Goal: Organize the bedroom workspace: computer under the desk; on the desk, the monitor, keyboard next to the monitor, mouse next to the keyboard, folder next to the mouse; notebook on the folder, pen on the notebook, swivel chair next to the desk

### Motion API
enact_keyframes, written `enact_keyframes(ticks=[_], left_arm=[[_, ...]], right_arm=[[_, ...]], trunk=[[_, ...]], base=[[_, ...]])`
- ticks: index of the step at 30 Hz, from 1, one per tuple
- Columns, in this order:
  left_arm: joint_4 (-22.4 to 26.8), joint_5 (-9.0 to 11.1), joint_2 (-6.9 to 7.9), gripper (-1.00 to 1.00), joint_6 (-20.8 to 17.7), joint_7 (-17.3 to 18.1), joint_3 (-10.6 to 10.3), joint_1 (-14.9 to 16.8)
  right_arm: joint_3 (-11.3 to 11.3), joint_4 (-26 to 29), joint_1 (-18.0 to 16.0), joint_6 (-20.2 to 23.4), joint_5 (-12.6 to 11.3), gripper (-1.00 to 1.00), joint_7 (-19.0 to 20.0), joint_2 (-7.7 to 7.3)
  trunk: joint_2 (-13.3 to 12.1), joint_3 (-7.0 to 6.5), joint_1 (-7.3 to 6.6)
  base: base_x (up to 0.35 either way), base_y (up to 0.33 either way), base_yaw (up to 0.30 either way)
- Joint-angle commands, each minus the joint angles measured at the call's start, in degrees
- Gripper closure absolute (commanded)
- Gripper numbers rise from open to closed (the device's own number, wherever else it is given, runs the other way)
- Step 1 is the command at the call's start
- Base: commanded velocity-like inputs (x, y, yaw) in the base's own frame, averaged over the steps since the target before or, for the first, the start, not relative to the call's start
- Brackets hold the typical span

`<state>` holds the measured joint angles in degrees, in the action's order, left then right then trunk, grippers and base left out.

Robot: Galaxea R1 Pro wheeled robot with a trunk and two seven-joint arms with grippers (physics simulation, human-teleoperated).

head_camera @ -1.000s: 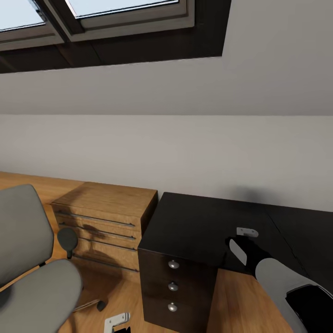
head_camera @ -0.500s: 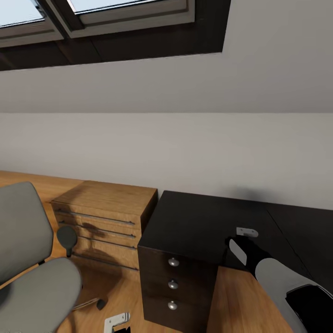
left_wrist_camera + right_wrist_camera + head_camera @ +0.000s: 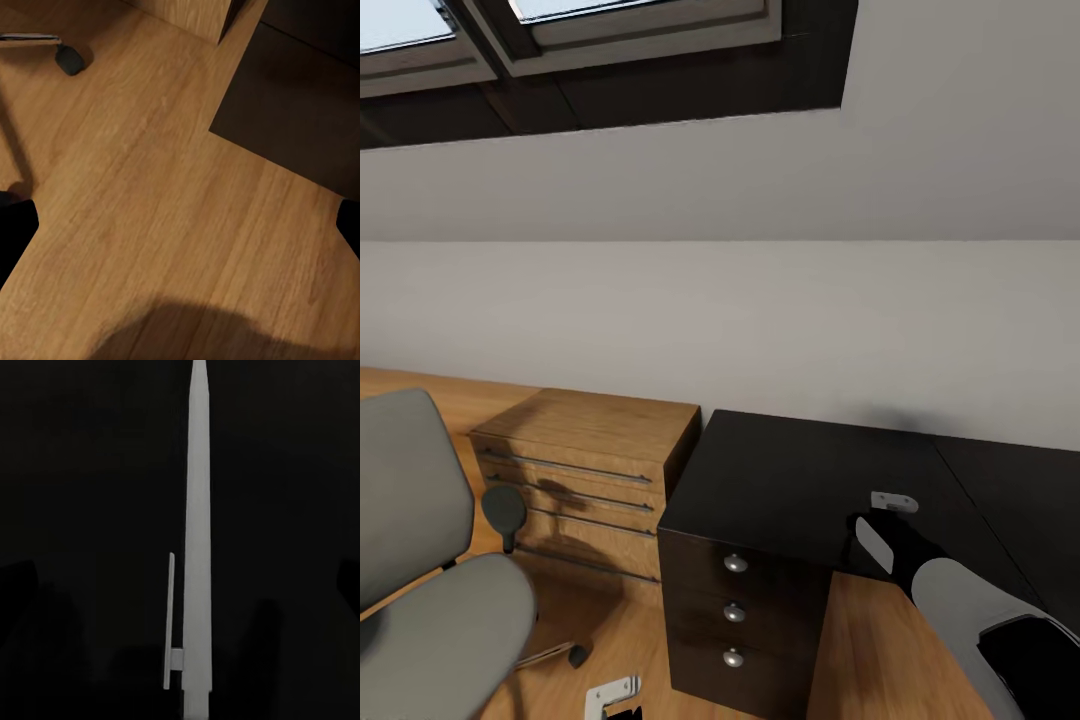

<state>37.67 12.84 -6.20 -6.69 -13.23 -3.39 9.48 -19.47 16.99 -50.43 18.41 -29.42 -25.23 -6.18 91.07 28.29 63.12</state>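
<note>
Head view slightly lower; pen (image 3: 196, 532) between right pincer (image 3: 880, 525) fingertips above desk (image 3: 780, 480).

The desk (image 3: 790, 480) has a glossy black top and dark drawers with silver knobs. Left of the desk, the dresser (image 3: 585, 470) shows light wood grain; further left, the swivel chair (image 3: 430, 590) is grey. The pen (image 3: 196, 547) is white.

The head camera tilts slightly downward, so the skylights (image 3: 610, 20) sit a little higher in the head view than a second ago. The swivel chair (image 3: 420, 570) sits slightly higher than before.
</note>
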Motion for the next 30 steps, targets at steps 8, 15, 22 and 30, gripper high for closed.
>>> enact_keyframes(ticks=[8, 15, 22, 30], left_arm=[[0.12, 0.51, 0.05, -1.0, -0.17, -0.48, -0.31, 0.01], [0.12, 0.52, 0.05, -1.0, -0.17, -0.48, -0.3, 0.01], [0.12, 0.52, 0.05, -1.0, -0.16, -0.48, -0.3, 0.01], [0.12, 0.52, 0.05, -1.0, -0.16, -0.48, -0.3, 0.01]], right_arm=[[-0.49, 0.15, -0.04, 0.4, -0.38, -1.0, -0.34, -0.06], [-0.49, 0.16, -0.04, 0.4, -0.38, -1.0, -0.34, -0.06], [-0.49, 0.16, -0.06, 0.4, -0.36, -1.0, -0.35, -0.06], [-0.49, 0.15, -0.05, 0.4, -0.37, -1.0, -0.35, -0.06]], trunk=[[1.64, 0.78, 0.88], [1.64, 0.78, 0.88], [1.64, 0.78, 0.88], [3.24, 1.5, 1.75]], base=[[0.0, 0.0, 0.0], [0.0, 0.0, 0.0], [0.0, 0.0, 0.0], [0.0, 0.0, 0.0]])
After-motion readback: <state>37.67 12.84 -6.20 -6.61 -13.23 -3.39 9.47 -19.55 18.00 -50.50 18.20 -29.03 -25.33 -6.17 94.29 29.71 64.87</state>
